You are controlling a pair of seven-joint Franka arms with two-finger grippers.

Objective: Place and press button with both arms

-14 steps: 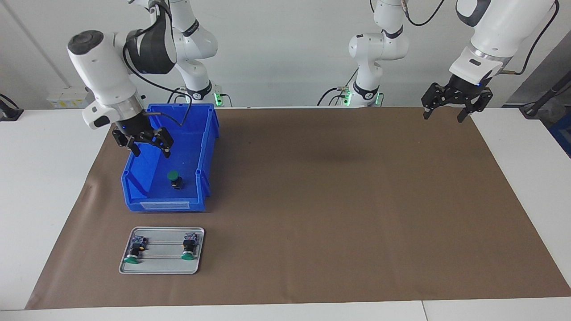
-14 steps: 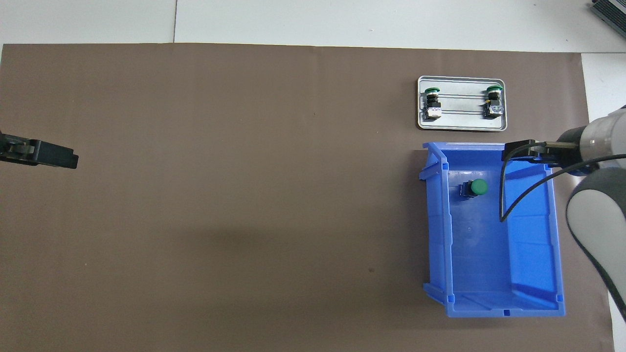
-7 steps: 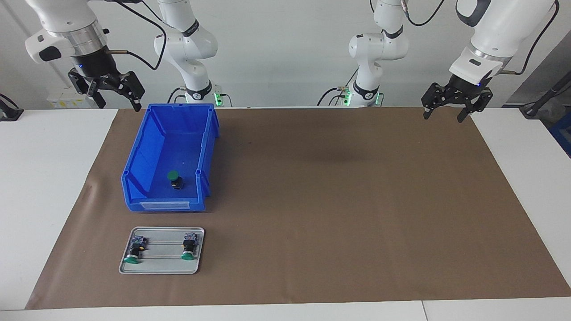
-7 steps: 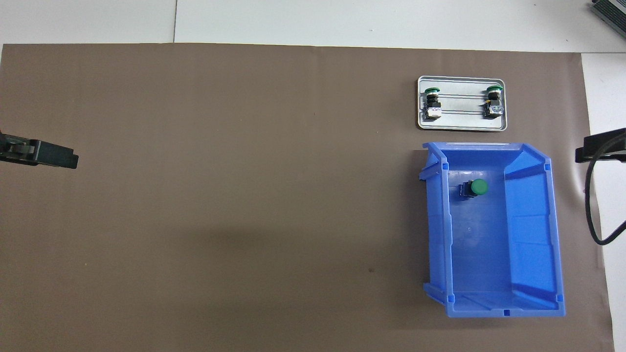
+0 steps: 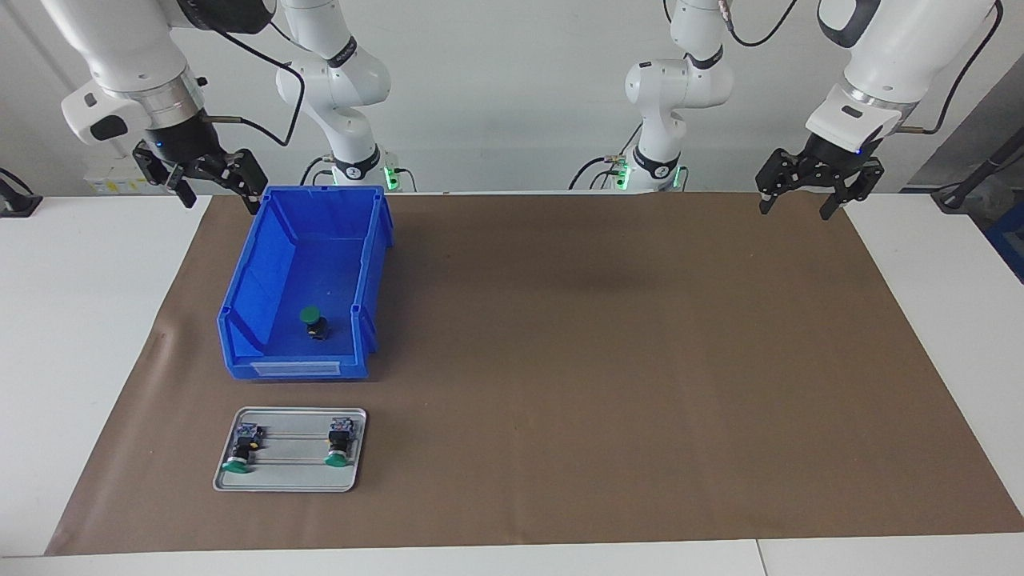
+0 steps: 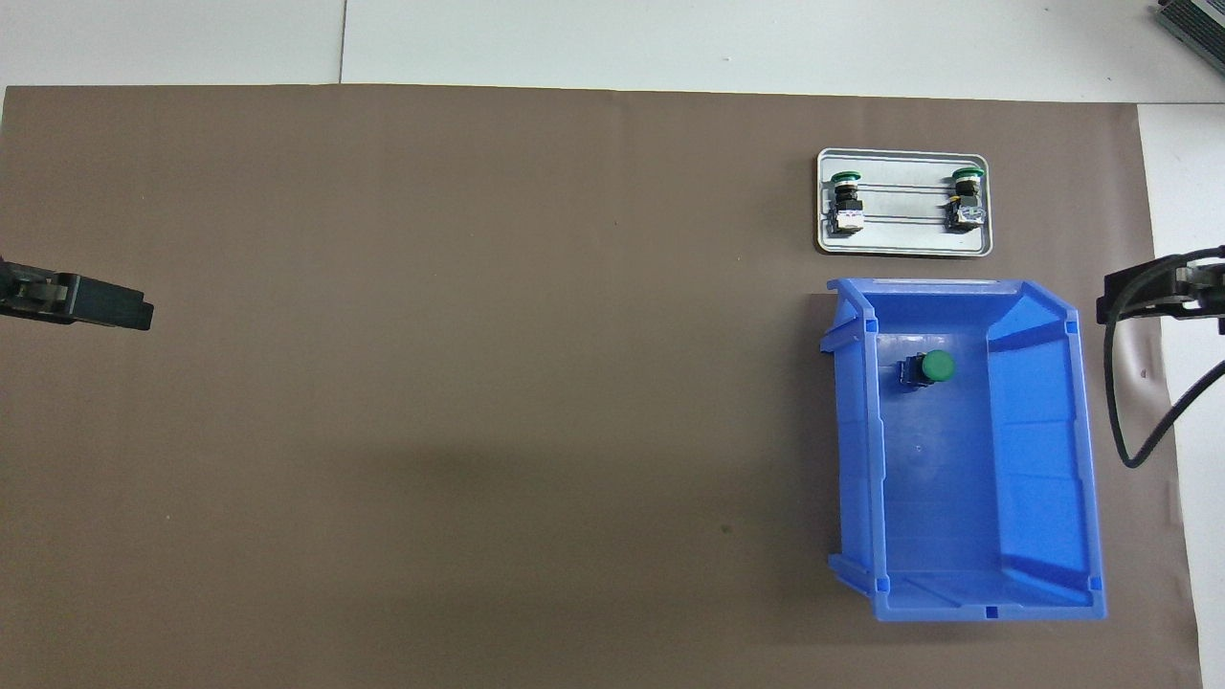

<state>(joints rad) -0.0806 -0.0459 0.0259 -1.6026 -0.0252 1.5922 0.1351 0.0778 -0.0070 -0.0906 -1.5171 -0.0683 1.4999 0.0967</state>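
Observation:
A green-capped button (image 5: pixel 313 322) with a black body lies in the blue bin (image 5: pixel 264 264), in the part farther from the robots; it also shows in the overhead view (image 6: pixel 930 368). My right gripper (image 5: pixel 218 196) is open and empty, up in the air over the mat's edge beside the bin's corner nearest the robots. In the overhead view only its tip (image 6: pixel 1148 292) shows. My left gripper (image 5: pixel 794 210) is open and empty over the mat's corner at the left arm's end, and the left arm waits; its tip (image 6: pixel 81 301) shows in the overhead view.
A silver tray (image 5: pixel 290 480) lies on the brown mat (image 5: pixel 608 360), farther from the robots than the bin. Two more green-capped buttons (image 5: pixel 240 450) (image 5: pixel 339 444) lie on it. A black cable (image 6: pixel 1120 421) hangs from the right wrist beside the bin.
My right gripper rose out of the bin and went to the right arm's end, then came down a little toward the bin's corner. The button and left gripper have not moved.

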